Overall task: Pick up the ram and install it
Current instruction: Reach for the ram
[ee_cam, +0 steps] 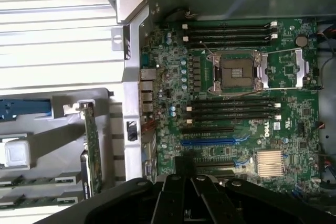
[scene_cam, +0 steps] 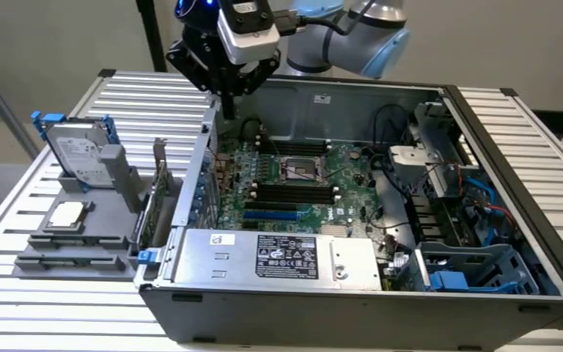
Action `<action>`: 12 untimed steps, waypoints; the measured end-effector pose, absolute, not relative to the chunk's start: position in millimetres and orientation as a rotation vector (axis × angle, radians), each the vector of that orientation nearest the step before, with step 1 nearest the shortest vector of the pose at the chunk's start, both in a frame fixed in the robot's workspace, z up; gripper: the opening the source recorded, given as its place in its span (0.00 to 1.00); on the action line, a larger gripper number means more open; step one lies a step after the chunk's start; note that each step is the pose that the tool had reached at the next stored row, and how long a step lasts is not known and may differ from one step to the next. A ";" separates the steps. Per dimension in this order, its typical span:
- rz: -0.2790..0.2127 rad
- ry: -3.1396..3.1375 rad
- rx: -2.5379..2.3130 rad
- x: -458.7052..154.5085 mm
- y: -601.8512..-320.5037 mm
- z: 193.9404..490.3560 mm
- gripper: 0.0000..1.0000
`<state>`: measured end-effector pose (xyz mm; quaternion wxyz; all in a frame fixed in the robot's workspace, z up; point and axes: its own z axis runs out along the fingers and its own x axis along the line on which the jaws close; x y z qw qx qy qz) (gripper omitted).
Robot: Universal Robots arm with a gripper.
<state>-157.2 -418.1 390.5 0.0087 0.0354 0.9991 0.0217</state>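
At the exterior view's left, a gray holder (scene_cam: 115, 220) sits on the slatted surface (scene_cam: 27, 308). A hard drive (scene_cam: 78, 154) stands upright at the holder's far end, and a square silver processor chip (scene_cam: 67, 215) lies just in front of it. The ram (scene_cam: 71, 240) rests lengthwise in a slot at the holder's near end, well apart from the claw. At the holder's right edge stands an upright expansion card (scene_cam: 161, 194), close to the wall of the open computer case (scene_cam: 360, 308). The claw (scene_cam: 229, 99) hangs over the case's far left corner, pointing down, its fingers pressed together with nothing between them. Further right, the green motherboard (scene_cam: 350, 169) lies inside the case. Its bare processor socket (scene_cam: 301, 170) sits between rows of black memory slots (scene_cam: 292, 192).
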 end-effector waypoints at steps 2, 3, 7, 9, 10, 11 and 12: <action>0.068 3.123 0.111 -162.2 -421.8 389.7 0.11; 0.067 3.123 0.111 -164.8 -423.7 389.3 0.11; 0.068 3.125 0.111 -174.9 -431.4 387.6 0.11; 0.067 3.126 0.111 -180.0 -435.5 386.7 0.11; 0.067 3.126 0.111 -182.7 -437.6 386.2 0.11; 0.068 3.126 0.111 -185.4 -439.7 385.6 0.11; 0.068 3.127 0.111 -188.1 -441.8 385.1 0.11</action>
